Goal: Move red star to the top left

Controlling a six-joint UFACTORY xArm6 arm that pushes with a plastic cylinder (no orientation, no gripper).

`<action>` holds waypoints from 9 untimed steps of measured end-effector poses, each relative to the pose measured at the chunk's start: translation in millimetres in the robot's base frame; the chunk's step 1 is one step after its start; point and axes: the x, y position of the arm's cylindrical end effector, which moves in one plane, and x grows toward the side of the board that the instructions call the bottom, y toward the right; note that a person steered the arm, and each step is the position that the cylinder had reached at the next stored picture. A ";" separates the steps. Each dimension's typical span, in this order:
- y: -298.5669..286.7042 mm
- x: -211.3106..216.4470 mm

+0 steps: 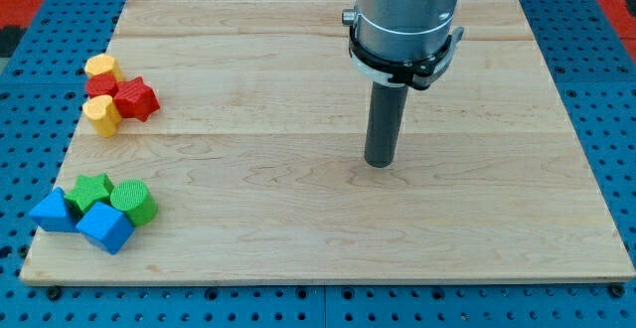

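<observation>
Yellow blocks [101,67] upper left — green [130,202], blue [104,227] blocks lower left.

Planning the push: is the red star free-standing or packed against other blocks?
Packed: the red star touches the yellow block; my tip is far right.

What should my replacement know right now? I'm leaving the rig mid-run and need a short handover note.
My tip rests on bare board right of centre, touching no block.
The red star sits at the view's left edge in a tight cluster with a red block and two yellow blocks.
Lower left: a green star, green cylinder, blue cube and another blue block.
Done: no sign of a push yet.
Left: cross to the star and push it up to the board's top-left corner.
</observation>
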 end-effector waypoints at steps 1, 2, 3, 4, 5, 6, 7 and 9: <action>0.0 0.0; 0.0 0.5; 0.0 11.7; -17.2 37.9; -66.2 27.4; -103.9 21.9; -107.0 11.9; -149.4 9.1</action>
